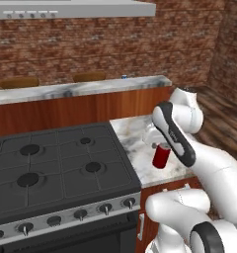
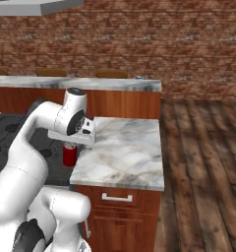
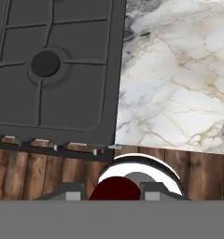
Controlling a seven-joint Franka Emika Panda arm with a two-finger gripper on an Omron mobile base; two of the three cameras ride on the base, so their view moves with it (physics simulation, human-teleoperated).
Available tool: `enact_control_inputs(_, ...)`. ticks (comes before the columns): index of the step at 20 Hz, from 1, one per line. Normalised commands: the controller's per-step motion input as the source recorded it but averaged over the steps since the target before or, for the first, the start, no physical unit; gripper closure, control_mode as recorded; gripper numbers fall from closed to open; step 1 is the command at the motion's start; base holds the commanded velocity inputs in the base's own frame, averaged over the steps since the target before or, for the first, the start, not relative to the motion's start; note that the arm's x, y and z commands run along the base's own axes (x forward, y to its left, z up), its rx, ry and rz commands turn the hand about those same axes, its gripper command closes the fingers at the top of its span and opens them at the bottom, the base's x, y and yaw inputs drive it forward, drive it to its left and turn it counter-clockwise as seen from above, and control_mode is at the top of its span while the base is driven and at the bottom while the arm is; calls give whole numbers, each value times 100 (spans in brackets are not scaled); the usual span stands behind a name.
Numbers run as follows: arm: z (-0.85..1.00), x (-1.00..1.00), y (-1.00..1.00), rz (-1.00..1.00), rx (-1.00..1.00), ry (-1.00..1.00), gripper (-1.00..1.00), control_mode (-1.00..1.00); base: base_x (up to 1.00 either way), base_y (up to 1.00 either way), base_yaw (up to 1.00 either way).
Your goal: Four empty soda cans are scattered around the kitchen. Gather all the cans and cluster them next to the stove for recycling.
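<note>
A red soda can (image 1: 161, 157) with a silver top hangs upright under my hand, over the floor just in front of the marble counter's edge by the stove (image 1: 56, 168). My gripper (image 1: 158, 147) is shut on this can from above. In the right base view the can (image 2: 69, 155) sits below my hand at the seam between the stove (image 2: 9, 133) and the counter (image 2: 125, 147). In the hand view the can's top (image 3: 132, 175) lies between my fingertips, with the stove (image 3: 48, 65) and marble (image 3: 179, 70) beyond. A small blue soda can (image 1: 124, 76) stands far off on the back counter.
A long marble back counter (image 1: 66, 90) with wooden chair backs behind it runs across the room. A range hood (image 1: 71, 10) hangs above the stove. Wooden floor (image 2: 203, 162) lies right of the cabinet, whose drawer handle (image 2: 117, 198) faces me.
</note>
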Motion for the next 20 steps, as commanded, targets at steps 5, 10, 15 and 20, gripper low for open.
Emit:
enact_control_inputs(5, -9, 91, -1, 5, -6, -1, 100, -100, 0, 0, 0)
enact_control_inputs(10, -29, 74, 5, 4, -2, -7, 100, -100, 0, 0, 0)
enact_control_inputs(15, -28, 48, 11, 2, -2, -9, 100, -100, 0, 0, 0)
enact_control_inputs(20, -6, 31, 20, 0, 0, -1, 100, -100, 0, 0, 0)
